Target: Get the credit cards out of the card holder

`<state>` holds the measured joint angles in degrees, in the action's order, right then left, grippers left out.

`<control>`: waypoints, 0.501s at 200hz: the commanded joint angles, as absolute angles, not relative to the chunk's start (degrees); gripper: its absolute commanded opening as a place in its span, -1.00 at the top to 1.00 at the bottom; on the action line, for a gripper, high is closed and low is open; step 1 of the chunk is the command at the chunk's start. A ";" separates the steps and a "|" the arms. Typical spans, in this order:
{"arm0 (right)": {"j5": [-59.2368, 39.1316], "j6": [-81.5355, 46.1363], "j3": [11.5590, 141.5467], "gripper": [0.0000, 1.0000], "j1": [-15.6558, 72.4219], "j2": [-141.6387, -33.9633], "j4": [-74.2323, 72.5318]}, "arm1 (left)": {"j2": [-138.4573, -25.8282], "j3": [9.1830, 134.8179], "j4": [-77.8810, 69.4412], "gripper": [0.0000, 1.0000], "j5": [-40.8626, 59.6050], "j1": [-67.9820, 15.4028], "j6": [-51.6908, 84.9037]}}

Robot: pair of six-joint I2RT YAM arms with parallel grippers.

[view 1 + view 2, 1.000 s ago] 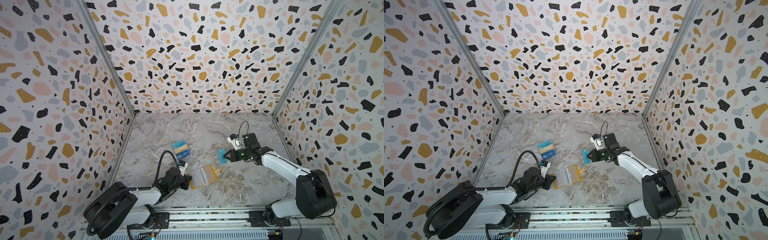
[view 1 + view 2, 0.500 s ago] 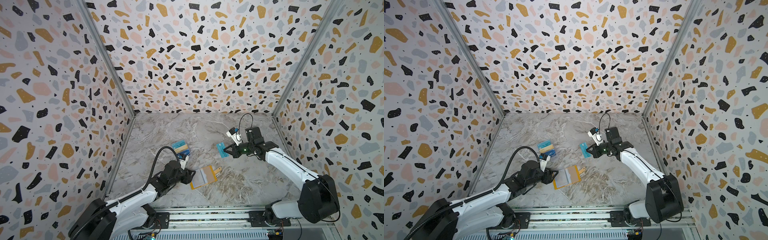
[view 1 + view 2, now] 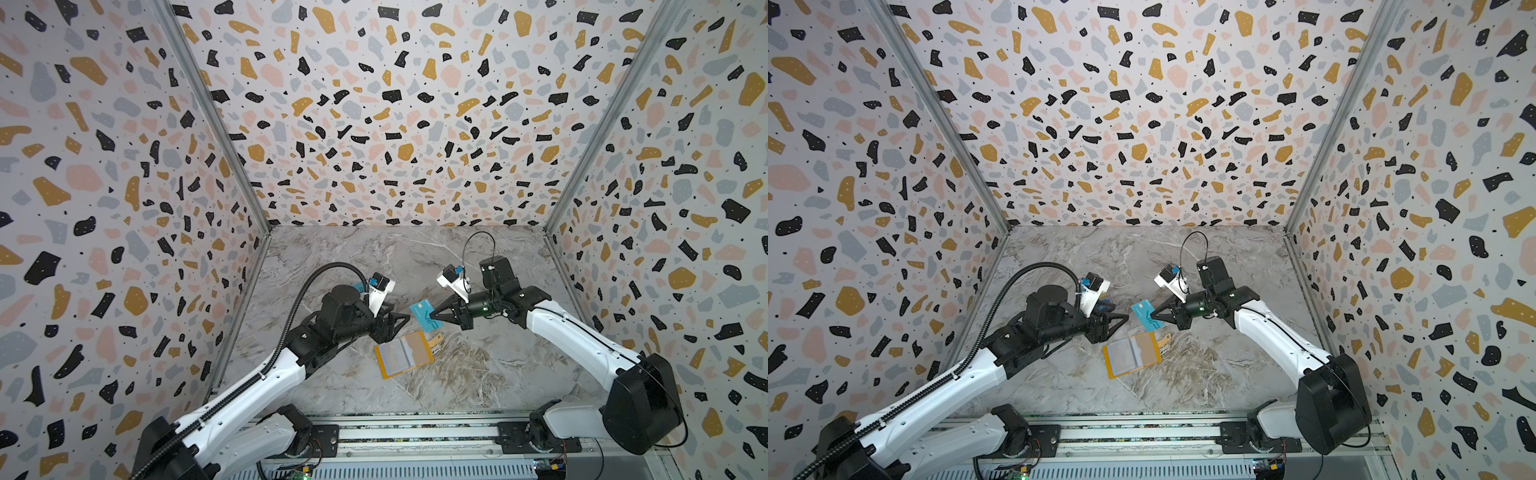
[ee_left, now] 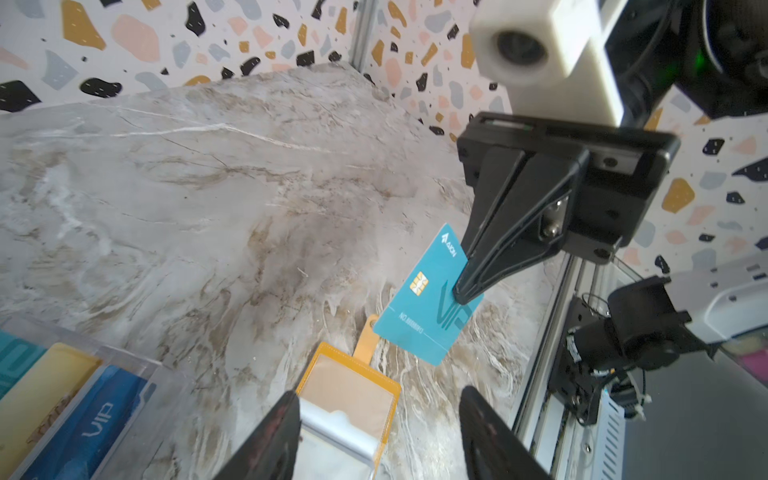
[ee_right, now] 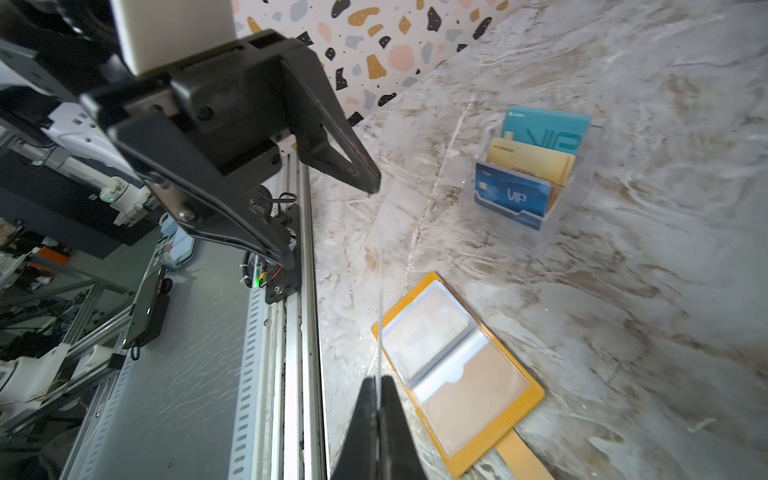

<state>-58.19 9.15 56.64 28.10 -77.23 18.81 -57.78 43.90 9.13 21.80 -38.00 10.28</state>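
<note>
Marble table (image 3: 353, 249) below; right tool (image 3: 434, 312) clamps teal card (image 3: 421, 316), apparently edgewise.

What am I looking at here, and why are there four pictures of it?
Two robot arms stand at the near edge of a marble table, each ending in a two-fingered gripper. Two pictures come from a paired camera overhead and show almost the same scene. The other two come from a small camera on each arm's wrist, looking along its gripper. On the table lie an open orange card holder and, further left, a clear stand with three other cards: teal, gold and dark blue. The right gripper is shut on a teal card, held up beside the holder. The left gripper is open and empty, close to the holder.
</note>
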 commanded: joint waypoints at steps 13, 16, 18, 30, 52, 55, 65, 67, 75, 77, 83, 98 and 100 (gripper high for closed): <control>-62.75 12.89 57.32 1.00 30.71 -77.99 18.54 | -58.14 45.82 15.53 -0.17 27.83 -37.88 3.94; -62.82 13.15 57.31 1.00 30.94 -78.08 18.47 | -58.10 45.87 15.55 -0.16 27.97 -37.88 3.81; -62.84 13.28 57.31 1.00 30.98 -78.12 18.53 | -58.10 45.94 15.62 -0.15 28.02 -37.88 3.79; -62.94 13.84 57.50 1.00 31.69 -78.46 18.63 | -58.26 46.14 15.80 -0.12 28.42 -37.88 3.49; -63.28 14.23 57.74 1.00 32.34 -79.01 18.66 | -58.53 46.14 15.73 -0.06 30.02 -37.92 3.00; -63.33 14.35 57.74 1.00 32.39 -79.06 18.71 | -58.61 46.14 15.72 -0.05 30.20 -37.89 3.00; -63.46 14.60 57.78 1.00 32.63 -79.18 18.69 | -58.77 46.14 15.59 -0.01 30.88 -37.88 2.75; -63.52 14.70 57.75 1.00 32.70 -79.19 18.67 | -58.79 46.14 15.63 0.00 31.03 -37.88 2.71; -63.70 14.92 57.74 1.00 32.82 -79.19 18.70 | -58.97 46.14 15.64 0.03 31.56 -37.88 2.58; -63.69 14.94 57.74 1.00 32.88 -79.12 18.67 | -58.97 46.14 15.64 0.04 31.80 -37.88 2.62; -63.85 15.13 57.68 1.00 33.03 -79.19 18.75 | -59.06 46.14 15.65 0.07 32.21 -37.88 2.41; -63.98 15.47 57.62 1.00 33.18 -79.11 18.73 | -59.14 46.10 15.47 0.13 32.95 -37.88 2.33; -64.01 15.51 57.54 1.00 33.17 -79.17 18.79 | -59.10 46.07 15.45 0.13 33.07 -37.88 2.36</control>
